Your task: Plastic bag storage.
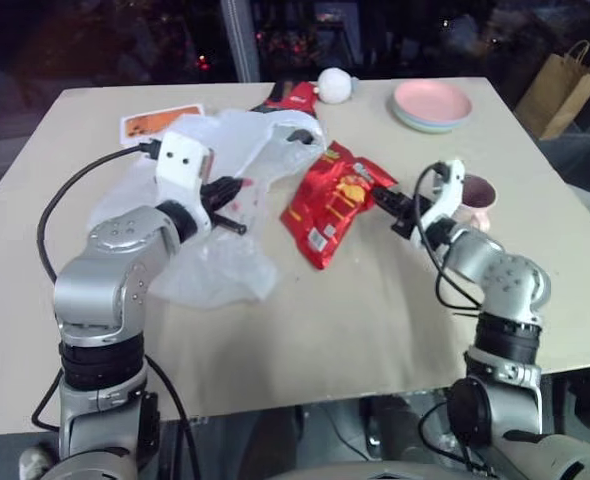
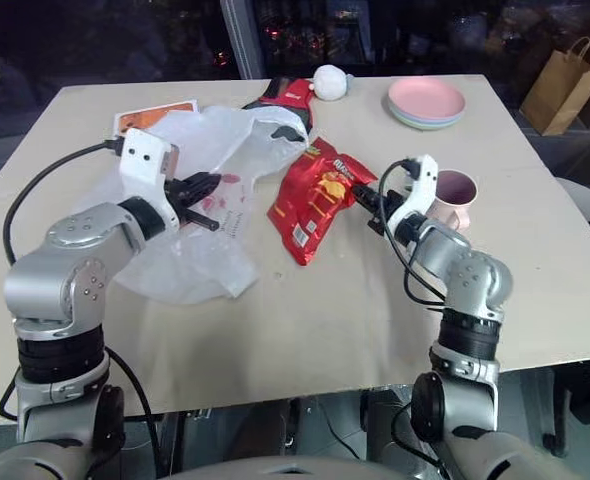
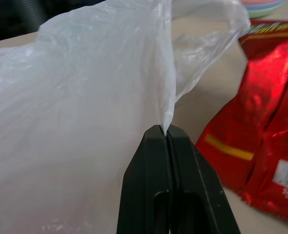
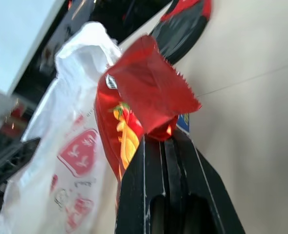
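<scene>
While the left gripper (image 3: 166,130) pinches a fold of the plastic bag (image 3: 85,112) between closed fingers, film billows beyond its tips. The right gripper (image 4: 166,139) is clamped on a corner of the red snack packet (image 4: 144,92).

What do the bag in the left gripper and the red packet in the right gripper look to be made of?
Plastic bag: thin translucent whitish film, probably polyethylene; it crinkles and drapes. Red packet: glossy foil-like laminate, likely metallised plastic; bright highlights, a serrated sealed edge.
</scene>
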### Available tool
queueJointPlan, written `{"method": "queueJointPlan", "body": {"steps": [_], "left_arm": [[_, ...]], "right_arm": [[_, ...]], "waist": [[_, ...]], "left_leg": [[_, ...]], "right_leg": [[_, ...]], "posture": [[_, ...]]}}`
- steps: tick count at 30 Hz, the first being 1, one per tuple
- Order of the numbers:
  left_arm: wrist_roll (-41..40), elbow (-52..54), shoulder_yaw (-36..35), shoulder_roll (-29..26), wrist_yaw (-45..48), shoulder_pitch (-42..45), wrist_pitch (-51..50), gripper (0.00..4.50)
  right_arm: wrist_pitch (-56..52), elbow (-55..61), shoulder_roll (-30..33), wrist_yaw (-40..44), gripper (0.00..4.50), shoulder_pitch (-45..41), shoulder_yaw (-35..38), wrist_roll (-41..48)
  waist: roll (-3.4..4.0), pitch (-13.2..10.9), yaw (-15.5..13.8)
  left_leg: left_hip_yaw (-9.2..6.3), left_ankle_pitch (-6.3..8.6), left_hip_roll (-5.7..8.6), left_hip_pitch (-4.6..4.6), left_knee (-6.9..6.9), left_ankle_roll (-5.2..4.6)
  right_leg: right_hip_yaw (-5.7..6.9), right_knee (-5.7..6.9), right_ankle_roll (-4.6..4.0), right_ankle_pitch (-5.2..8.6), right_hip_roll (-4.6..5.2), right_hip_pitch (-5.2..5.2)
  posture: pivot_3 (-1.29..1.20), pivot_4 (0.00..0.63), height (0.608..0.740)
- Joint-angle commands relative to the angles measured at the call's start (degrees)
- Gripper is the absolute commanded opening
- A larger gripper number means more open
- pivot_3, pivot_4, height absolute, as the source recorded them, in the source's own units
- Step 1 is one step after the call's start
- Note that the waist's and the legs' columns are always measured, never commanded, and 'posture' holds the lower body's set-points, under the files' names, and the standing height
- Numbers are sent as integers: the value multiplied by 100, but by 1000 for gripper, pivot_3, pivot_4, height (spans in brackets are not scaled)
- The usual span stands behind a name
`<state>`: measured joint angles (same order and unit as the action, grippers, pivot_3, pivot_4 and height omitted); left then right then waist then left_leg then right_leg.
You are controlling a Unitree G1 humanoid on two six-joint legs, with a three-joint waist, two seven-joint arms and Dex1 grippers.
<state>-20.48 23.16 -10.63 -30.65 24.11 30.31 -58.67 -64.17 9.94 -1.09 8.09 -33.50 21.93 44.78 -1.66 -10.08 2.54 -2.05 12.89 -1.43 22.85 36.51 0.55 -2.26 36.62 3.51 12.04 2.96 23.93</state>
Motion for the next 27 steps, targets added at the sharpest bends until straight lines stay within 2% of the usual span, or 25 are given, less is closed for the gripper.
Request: {"method": "queueJointPlan", "body": {"steps": [1,5,9,17,21,27], "left_arm": [[-102,116,148,25,10,198,35,0],[120,-437,188,60,-308,560,153,0],[124,-717,301,40,-211,723,288,0],[53,-674,578,116,-15,549,366,0],[-128,-691,470,249,30,568,304,0],[-824,-653,-74,470,156,695,33,0]], "right_arm": [[-234,450,-186,-329,36,42,49,491],[-428,959,-181,-604,36,273,218,1017],[-371,1331,22,-902,36,418,535,1674],[48,1472,111,-1338,36,293,313,2576],[429,1398,75,-1603,36,183,190,2834],[1064,972,-212,-1891,36,-103,-83,2916]], "waist": [[1,-1,17],[6,-4,-9],[6,-4,-36],[9,-6,-4],[10,-6,-15],[10,-6,0]], "left_leg": [[0,0,-1,-2,0,0],[-1,0,-4,-4,0,0],[0,0,0,4,2,-1],[1,0,-3,5,-7,-1],[3,0,-2,6,-7,-1],[3,0,-3,5,-7,-1]], "right_leg": [[-1,2,0,0,-2,0],[-2,7,0,1,-7,1],[0,-3,3,1,-2,0],[-2,-11,1,1,-4,4],[-3,-11,1,1,-3,4],[-3,-11,1,1,-4,4]], "posture": [[0,150,740],[0,150,740],[0,150,740],[0,150,740],[0,150,740],[0,150,740]]}}
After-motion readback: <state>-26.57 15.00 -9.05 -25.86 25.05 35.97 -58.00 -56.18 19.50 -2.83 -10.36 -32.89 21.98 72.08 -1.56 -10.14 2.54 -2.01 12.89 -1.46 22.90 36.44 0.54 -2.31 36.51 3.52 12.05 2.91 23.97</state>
